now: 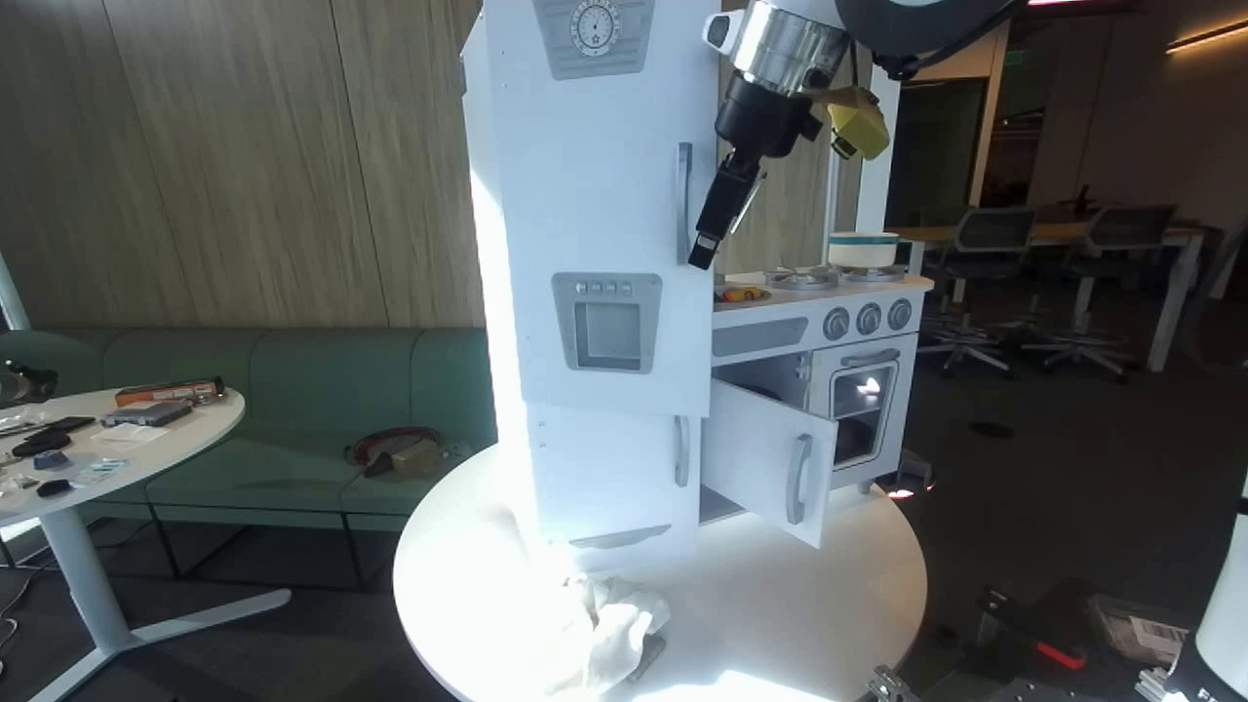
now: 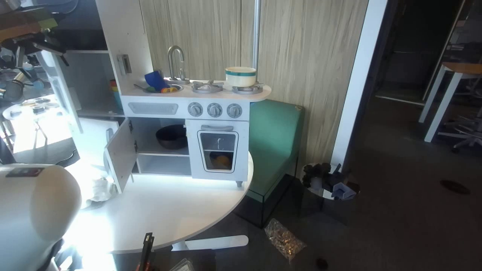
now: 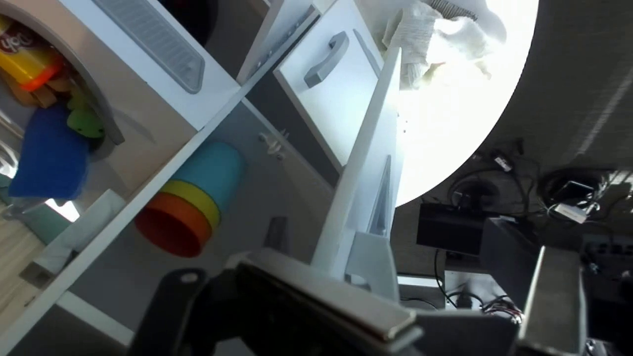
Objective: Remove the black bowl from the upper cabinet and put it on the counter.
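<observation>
The pincer (image 1: 703, 251), jaws wide apart and apparently empty, sits near the ajar upper cabinet door (image 3: 368, 148), contact unclear; this placement presumably serves to widen access.

Bowl (image 2: 171, 137) black; claw (image 1: 703, 251) black; upper cabinet door (image 1: 590, 180) white; pot (image 2: 241, 79) cream, teal-banded.

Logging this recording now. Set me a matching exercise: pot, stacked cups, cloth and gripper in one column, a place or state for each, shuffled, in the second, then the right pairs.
Column one
1. pot
2. stacked cups
3. cloth
4. gripper

Column two
A. inside the upper cabinet
B. jaws apart
C. on a burner of the counter
D. on the round table

Pairs: 1-C; 2-A; 3-D; 4-B
</observation>
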